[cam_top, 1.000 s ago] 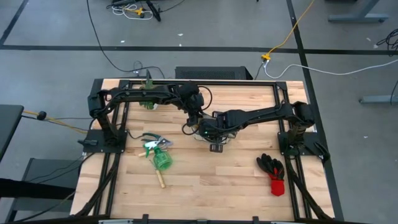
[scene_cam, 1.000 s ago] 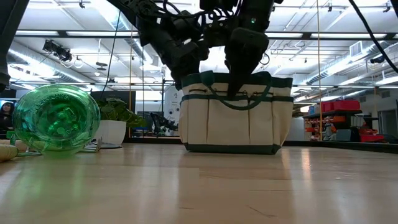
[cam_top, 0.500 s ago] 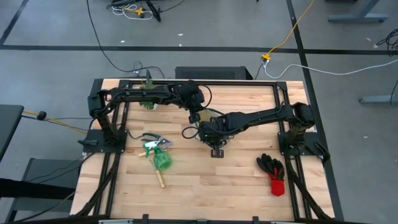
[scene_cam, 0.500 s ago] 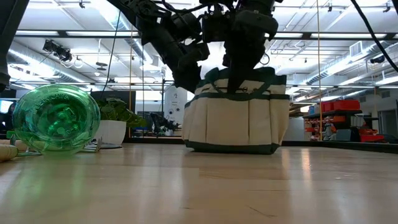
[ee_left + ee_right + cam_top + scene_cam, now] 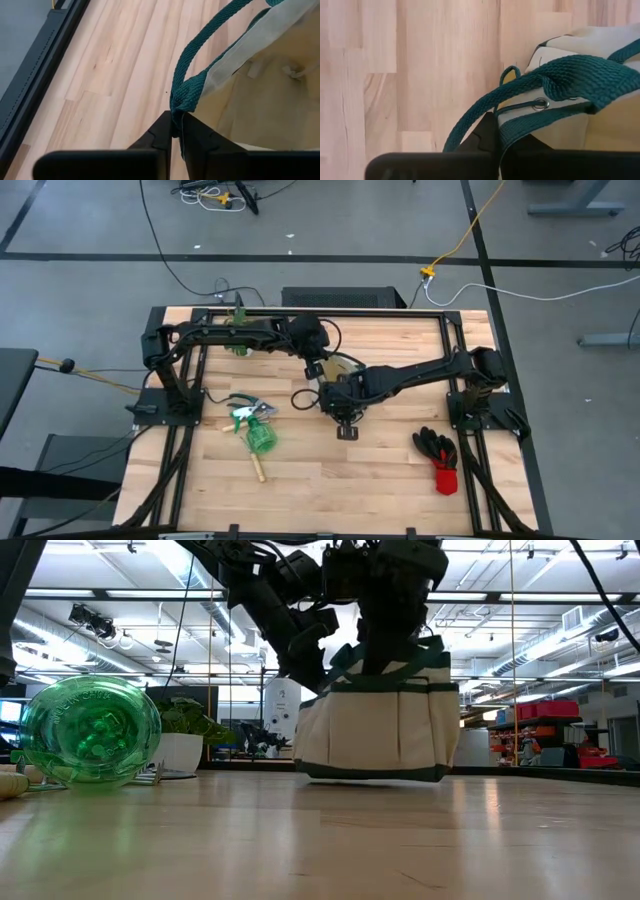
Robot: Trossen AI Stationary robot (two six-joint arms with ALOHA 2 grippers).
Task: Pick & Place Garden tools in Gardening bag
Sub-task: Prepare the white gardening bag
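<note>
Overhead, both arms' fingers (image 5: 172, 131) pinching bag (image 5: 372, 725) handles.

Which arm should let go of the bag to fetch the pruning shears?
Left. Both claws are shut on the gardening bag's handles, left claw and right claw. The pruning shears lie on the left arm's side of the table, so they look nearer its base.

Both arms reach mid-table, left gripper (image 5: 174, 131) and right gripper (image 5: 496, 131) fingers pinched.

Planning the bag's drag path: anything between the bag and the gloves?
Nothing. In the high view only bare wooden table lies between the bag and the gloves.
</note>
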